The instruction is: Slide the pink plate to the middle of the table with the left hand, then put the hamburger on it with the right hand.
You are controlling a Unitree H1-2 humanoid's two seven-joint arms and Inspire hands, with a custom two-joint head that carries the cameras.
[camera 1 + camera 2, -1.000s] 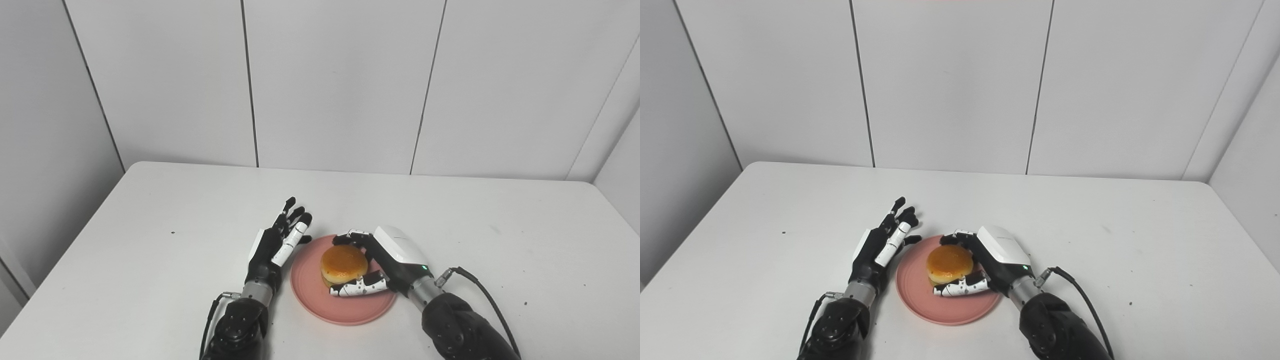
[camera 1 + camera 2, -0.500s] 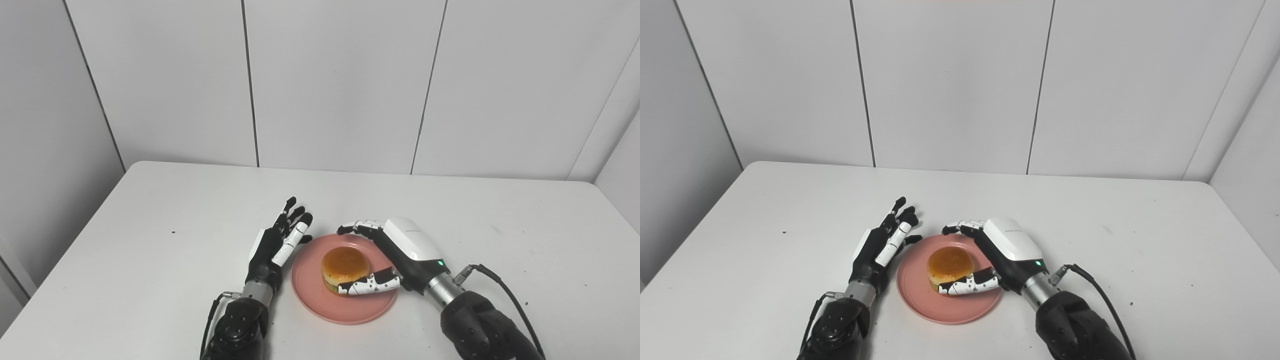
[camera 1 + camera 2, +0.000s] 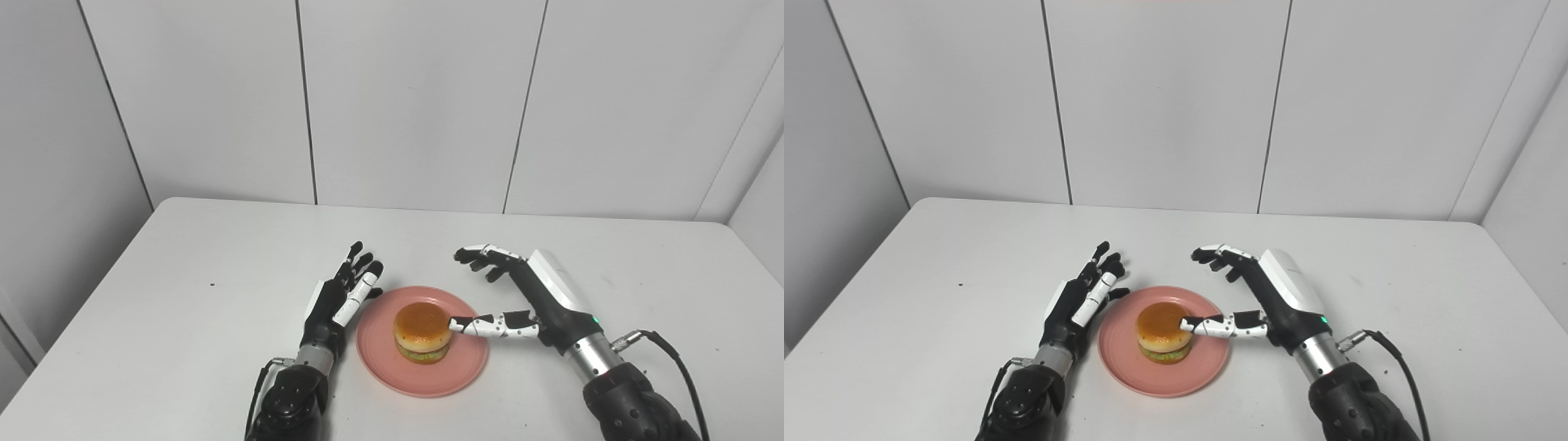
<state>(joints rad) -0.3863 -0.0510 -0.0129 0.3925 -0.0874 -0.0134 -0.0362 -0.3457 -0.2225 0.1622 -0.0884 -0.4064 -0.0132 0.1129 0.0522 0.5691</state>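
The hamburger [image 3: 421, 331] with a glossy orange bun sits upright in the middle of the pink plate [image 3: 386, 367], near the table's front centre. My right hand [image 3: 539, 294] is open just right of the plate, fingers spread above the table; its thumb reaches over the plate rim and ends right at the bun's side. My left hand [image 3: 340, 300] is open with fingers stretched forward, resting beside the plate's left rim, thumb next to the edge.
The white table [image 3: 184, 294] stretches to grey wall panels at the back. A few small dark specks lie on its surface. A black cable [image 3: 680, 367] runs from my right wrist.
My right hand let go of the hamburger, opened its fingers and drew back to the right and upward. The hamburger stays on the plate. The left hand has not moved.
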